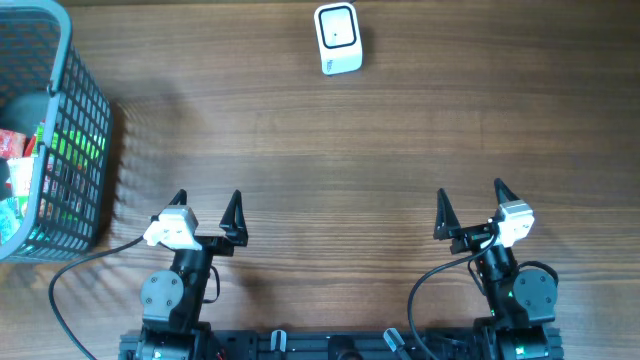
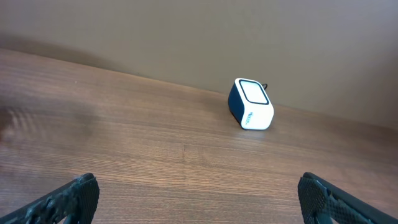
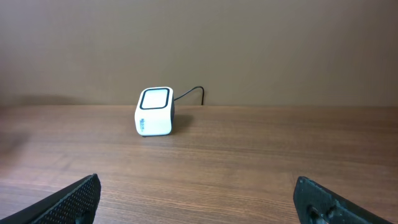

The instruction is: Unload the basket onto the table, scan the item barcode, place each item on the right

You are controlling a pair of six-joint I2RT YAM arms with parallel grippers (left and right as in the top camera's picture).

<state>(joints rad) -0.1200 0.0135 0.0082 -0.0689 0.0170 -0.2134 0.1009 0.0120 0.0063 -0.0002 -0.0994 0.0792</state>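
A white barcode scanner point(image 1: 338, 39) with a dark window on top stands at the far middle of the wooden table; it also shows as a scanner point(image 2: 251, 104) in the left wrist view and a scanner point(image 3: 155, 111) in the right wrist view. Packaged items point(image 1: 12, 170) lie in the grey basket point(image 1: 75, 120) at the far left. My left gripper point(image 1: 206, 201) is open near the front edge, left of centre, with nothing between its fingers. My right gripper point(image 1: 470, 198) is open at the front right, also empty. Both are far from the scanner.
The basket's mesh wall stands just left of my left arm. A thin black cable point(image 3: 189, 92) runs from the scanner's back toward the table's far edge. Bare wood lies between both grippers and the scanner.
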